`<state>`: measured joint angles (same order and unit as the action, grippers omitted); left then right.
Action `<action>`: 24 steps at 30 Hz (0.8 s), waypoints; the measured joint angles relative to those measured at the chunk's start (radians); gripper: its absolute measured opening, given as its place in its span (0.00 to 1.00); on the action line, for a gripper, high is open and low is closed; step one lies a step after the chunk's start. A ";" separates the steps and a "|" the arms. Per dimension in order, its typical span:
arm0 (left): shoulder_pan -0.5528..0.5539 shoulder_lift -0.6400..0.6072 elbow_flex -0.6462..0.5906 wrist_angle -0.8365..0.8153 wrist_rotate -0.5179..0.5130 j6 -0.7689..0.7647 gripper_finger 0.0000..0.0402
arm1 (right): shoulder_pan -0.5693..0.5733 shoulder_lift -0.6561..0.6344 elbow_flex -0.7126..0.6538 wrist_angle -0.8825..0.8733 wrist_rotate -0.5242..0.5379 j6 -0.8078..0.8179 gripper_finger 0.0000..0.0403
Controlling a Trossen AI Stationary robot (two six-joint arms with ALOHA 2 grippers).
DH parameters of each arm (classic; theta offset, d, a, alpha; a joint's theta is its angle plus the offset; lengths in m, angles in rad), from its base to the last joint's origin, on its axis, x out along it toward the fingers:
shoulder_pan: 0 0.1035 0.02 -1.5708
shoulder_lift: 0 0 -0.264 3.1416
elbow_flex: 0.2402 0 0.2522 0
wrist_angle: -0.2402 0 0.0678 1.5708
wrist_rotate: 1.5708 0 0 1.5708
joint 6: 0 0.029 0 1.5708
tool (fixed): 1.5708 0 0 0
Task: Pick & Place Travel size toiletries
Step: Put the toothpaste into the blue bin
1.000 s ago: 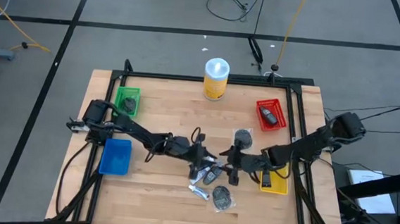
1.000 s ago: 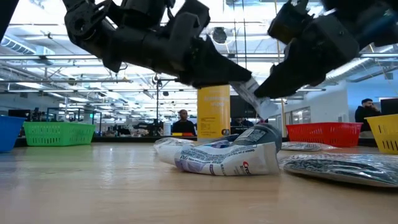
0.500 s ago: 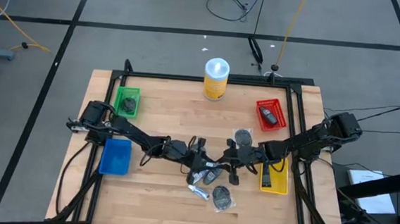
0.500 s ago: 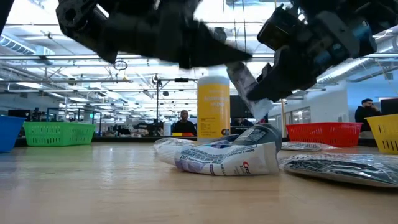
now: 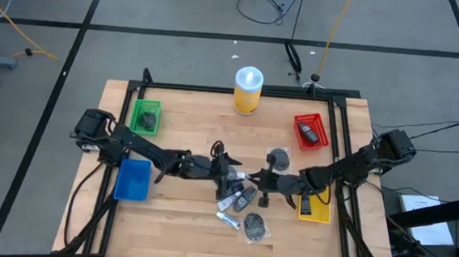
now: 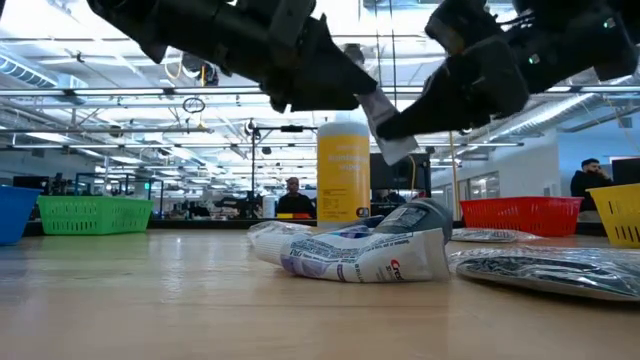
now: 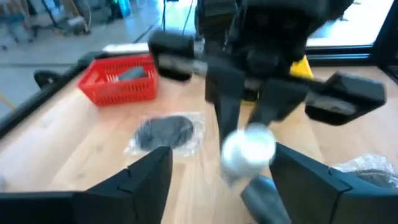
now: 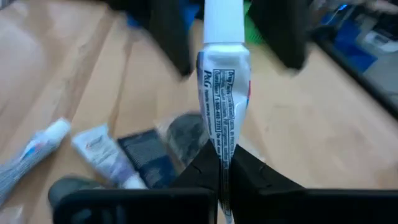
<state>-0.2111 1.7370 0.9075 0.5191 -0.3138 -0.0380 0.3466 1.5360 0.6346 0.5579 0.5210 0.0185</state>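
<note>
Pinching the toothpaste tube (image 8: 222, 81) by its crimp, right claw (image 8: 222, 163); long axis points at spread left claw (image 7: 221, 171), cap-first.

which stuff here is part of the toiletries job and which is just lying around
Job things: toothpaste tube pinched in the right gripper, tubes on the table, round dark packets, left gripper open nearby.

Lying about: yellow canister, blue bin.

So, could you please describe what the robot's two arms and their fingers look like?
Both arms are dark, jointed and slim, with black cables looped along them. The left gripper and the right gripper each end in two flat, black, blade-like fingers. No markings are legible.
</note>
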 joint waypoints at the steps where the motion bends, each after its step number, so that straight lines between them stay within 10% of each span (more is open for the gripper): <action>1: 0.000 0.006 0.000 0.009 0.014 -0.004 0.68 | 0.004 0.000 0.000 0.010 0.024 -0.004 0.02; 10: 0.000 0.086 -0.001 0.222 0.037 0.006 0.70 | 0.011 0.000 0.000 0.059 0.053 -0.042 0.02; 24: -0.002 0.090 0.001 0.209 0.024 0.057 0.13 | 0.017 0.000 -0.013 0.060 0.052 -0.035 0.03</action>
<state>-0.2127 1.8267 0.9085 0.7277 -0.2899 0.0190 0.3641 1.5361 0.6220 0.6176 0.5735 -0.0162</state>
